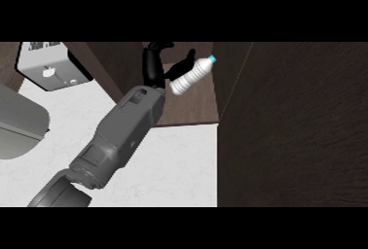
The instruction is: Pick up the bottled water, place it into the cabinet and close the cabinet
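Head view: left robot hand (155,63) is open beside the tilted bottled water (191,76) inside the cabinet (194,104).

The scene is being viewed from a single camera set at the robot's head, looking steeply down at the white counter (165,160). A grey forearm (122,131) is being seen entering from the lower edge and running up the frame's middle. The right half is being filled by a dark cabinet door (302,126), standing close to the lens. No second view is being given.
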Robot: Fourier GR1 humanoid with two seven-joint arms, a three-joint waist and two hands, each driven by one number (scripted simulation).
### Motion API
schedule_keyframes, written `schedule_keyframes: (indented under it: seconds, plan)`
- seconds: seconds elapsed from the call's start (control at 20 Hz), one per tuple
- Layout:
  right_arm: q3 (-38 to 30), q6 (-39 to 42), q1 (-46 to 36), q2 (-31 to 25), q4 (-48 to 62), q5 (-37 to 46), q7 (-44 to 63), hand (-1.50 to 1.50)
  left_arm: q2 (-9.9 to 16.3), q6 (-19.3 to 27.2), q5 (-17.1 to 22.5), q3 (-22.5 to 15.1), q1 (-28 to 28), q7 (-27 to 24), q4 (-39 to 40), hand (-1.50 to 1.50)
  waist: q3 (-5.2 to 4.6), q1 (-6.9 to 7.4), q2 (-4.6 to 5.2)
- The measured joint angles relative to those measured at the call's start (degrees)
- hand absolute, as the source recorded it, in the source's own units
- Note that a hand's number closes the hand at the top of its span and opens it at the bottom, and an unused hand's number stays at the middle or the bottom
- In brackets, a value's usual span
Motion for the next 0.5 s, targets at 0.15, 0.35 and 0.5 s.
schedule_keyframes:
  seconds: [0.15,0.35,0.5]
  plan:
    - [0.4,0.3,0.5,0.0,-0.2,-0.1,0.0,-1.50,-0.2,-6.0,1.9,1.6,0.3,-2.5,-2.2,1.50,0.02,0.27,-0.24]
    - [1.0,0.1,0.4,0.5,-0.4,-0.1,1.0,-1.50,-0.3,-10.9,3.7,2.0,1.6,-4.4,-3.7,1.50,0.08,0.92,-0.62]
    - [1.2,0.4,0.5,0.3,-0.6,-0.1,1.3,-1.50,-0.4,-11.3,6.1,-0.4,3.6,-5.0,-6.3,1.50,0.10,0.73,-0.88]
